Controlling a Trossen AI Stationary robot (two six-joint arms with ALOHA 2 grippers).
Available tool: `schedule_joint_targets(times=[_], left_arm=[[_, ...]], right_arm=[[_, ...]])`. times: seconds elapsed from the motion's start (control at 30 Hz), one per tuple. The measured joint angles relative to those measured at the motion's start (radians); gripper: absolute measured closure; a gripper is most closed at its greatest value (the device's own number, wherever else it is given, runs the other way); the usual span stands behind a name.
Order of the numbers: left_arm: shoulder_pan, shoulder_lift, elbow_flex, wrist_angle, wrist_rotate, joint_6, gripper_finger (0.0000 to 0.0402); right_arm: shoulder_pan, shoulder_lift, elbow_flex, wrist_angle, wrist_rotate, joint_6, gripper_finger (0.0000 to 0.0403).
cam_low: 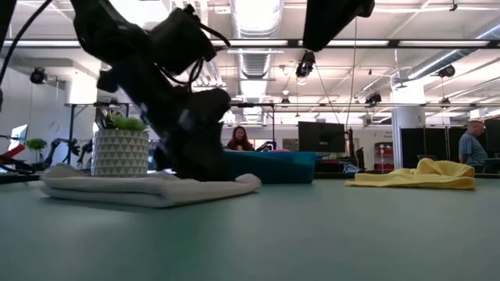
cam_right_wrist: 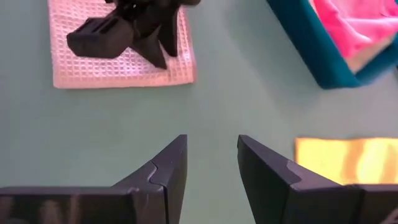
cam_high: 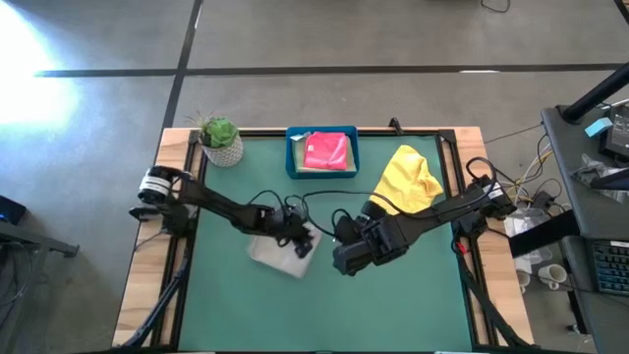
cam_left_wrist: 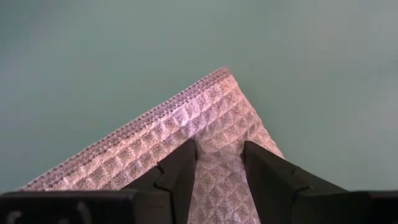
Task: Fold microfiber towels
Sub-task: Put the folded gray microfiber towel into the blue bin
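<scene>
Holding folded towels — pink towel (cam_high: 326, 150) topmost — blue tray (cam_high: 293, 157).

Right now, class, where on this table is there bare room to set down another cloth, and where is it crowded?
Free: the green mat along the near edge, below the grey towel and both grippers, and the left strip below the plant. Crowded: the middle, where the left gripper presses the grey towel and the right gripper hovers beside it, and the far side with the tray and yellow towel.
</scene>
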Motion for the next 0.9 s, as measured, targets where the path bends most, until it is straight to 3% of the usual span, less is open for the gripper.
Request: schedule_joint_targets(times=[0.2,0.43,0.6,0.73,0.9], left_arm=[[0.048,0.039,0.003,0.142,-0.075,-0.077,0.0276],[0.134,0.046,0.036,0.156,-0.176,-0.078,0.0276],[0.183,0.037,0.062,0.159,-0.176,-0.071,0.0276],[0.187,0.004,0.076,0.156,-0.169,0.043,0.0276],[0.184,-0.109,0.073,0.025,-0.12,0.114,0.0276]], right_arm=[[-0.009,0.0,-0.001,-0.115,0.018,0.004,0.0271],[-0.022,0.0,-0.001,-0.253,0.019,-0.046,0.0271],[-0.049,-0.012,-0.003,-0.29,0.02,-0.08,0.0271],[-0.08,-0.033,-0.004,-0.288,0.021,-0.099,0.0271],[-0.094,-0.081,-0.034,-0.271,0.02,-0.09,0.0271]])
